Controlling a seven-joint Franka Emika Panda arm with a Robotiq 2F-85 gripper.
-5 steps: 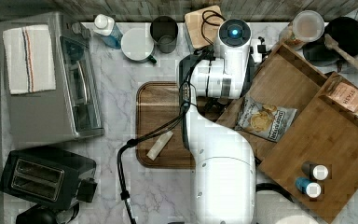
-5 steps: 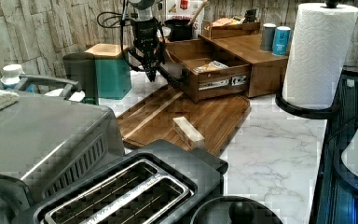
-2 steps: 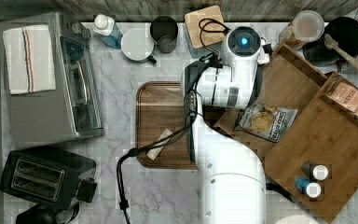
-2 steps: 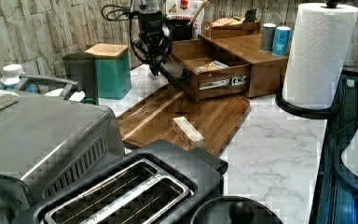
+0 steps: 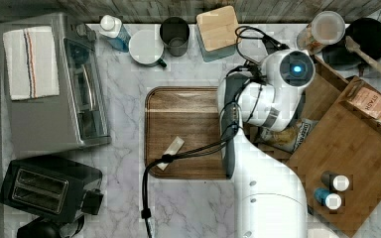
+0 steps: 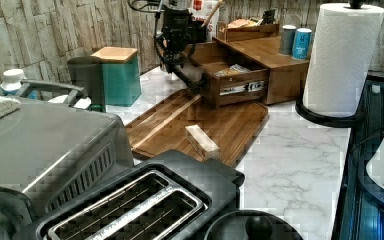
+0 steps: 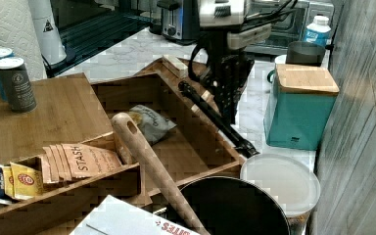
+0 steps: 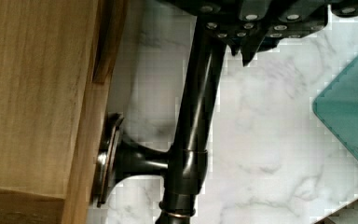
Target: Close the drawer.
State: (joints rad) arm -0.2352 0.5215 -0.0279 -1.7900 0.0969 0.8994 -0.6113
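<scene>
Marble counter (image 5: pixel 188 208) bears the open drawer (image 7: pixel 186 147); tool (image 7: pixel 225 93) state unclear.

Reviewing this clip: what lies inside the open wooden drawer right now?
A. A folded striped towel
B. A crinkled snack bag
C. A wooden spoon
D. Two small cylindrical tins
B: a crinkled snack bag lies on the bottom of the drawer; the right view shows it plainly, and the top view shows it partly under the arm, while the gripper is at the drawer's black handle.
</scene>
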